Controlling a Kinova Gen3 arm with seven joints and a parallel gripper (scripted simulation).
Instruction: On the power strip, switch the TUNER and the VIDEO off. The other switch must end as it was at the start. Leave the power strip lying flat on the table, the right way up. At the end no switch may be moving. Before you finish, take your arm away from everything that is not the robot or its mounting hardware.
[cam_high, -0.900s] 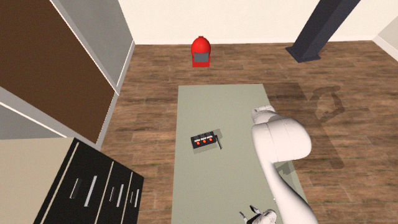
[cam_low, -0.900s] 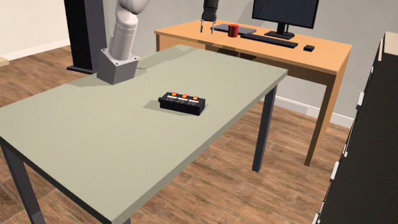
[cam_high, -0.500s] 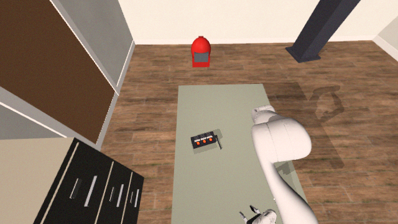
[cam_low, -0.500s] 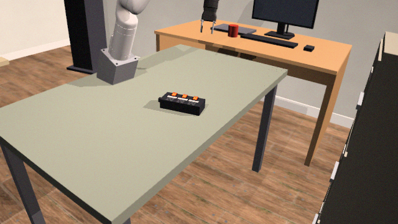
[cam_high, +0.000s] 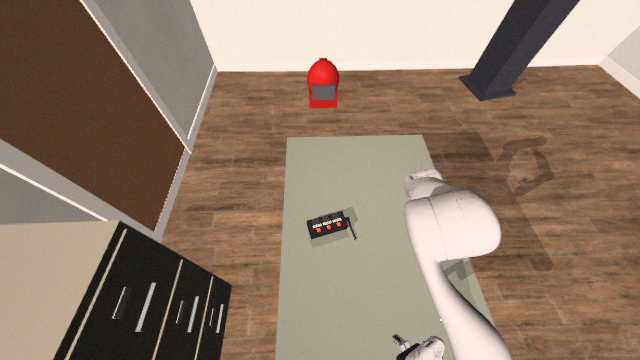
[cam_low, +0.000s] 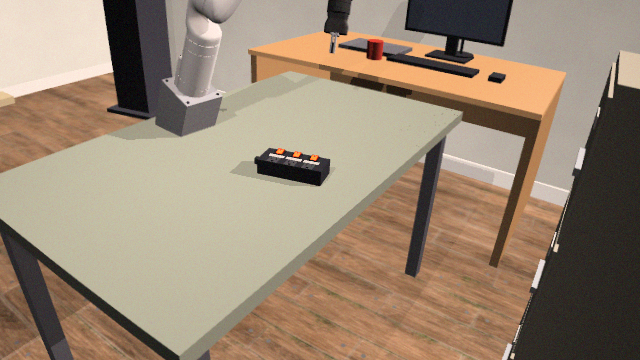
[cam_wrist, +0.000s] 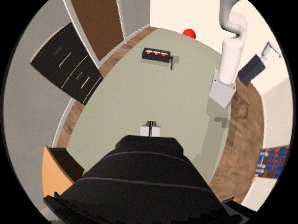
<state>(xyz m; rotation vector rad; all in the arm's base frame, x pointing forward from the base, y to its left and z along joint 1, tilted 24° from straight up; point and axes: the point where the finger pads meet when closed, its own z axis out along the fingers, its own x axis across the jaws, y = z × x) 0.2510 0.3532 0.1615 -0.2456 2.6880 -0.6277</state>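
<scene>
A black power strip (cam_high: 328, 223) (cam_low: 293, 165) (cam_wrist: 157, 54) lies flat, right way up, near the middle of the grey-green table (cam_high: 350, 300) (cam_low: 150, 200) (cam_wrist: 127, 103). It has three orange-red rocker switches (cam_high: 325, 228) (cam_low: 296, 158) in a row on top; their labels are too small to read. A short black cord end sticks out of the strip's end (cam_high: 353, 230). My gripper (cam_high: 398, 341) (cam_low: 332, 44) (cam_wrist: 151, 126) is shut on nothing. It hangs in the air over the table's end, far from the strip.
The arm's base block (cam_low: 187, 107) stands on the table's edge. Behind is an orange desk (cam_low: 520, 95) with a monitor, a keyboard and a red cup (cam_low: 375, 49). A black drawer cabinet (cam_high: 150, 300) stands beside the table. A red bin (cam_high: 322, 82) is on the floor.
</scene>
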